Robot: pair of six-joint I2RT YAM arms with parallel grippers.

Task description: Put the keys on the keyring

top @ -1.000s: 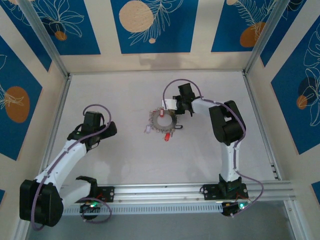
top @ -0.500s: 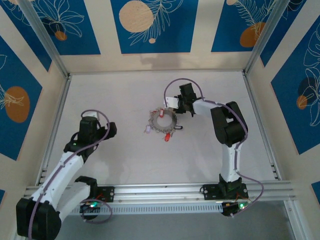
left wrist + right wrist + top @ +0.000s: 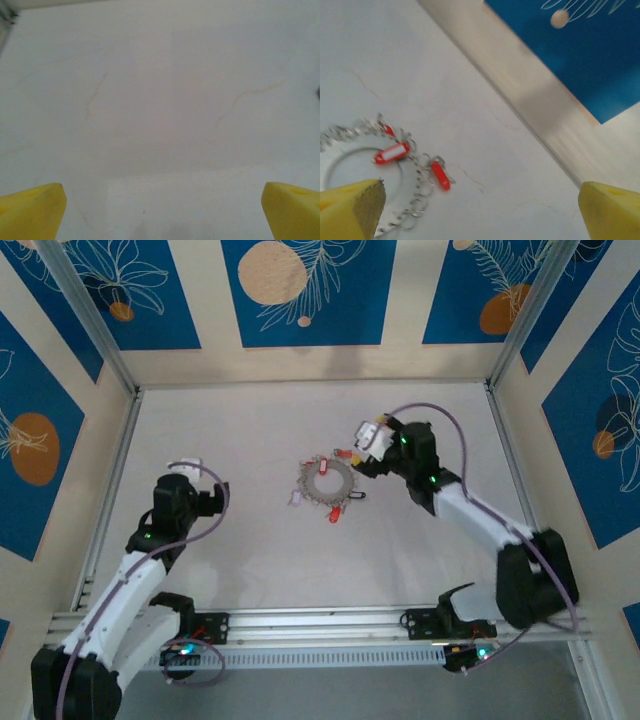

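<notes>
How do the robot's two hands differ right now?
The left hand is off at the left of the table, well apart from the keyring; the right hand is close beside the keyring. The left hand faces bare table; the right hand faces red keys on the keyring's rim. Both hands are open, yellow-tipped and hold nothing.
</notes>
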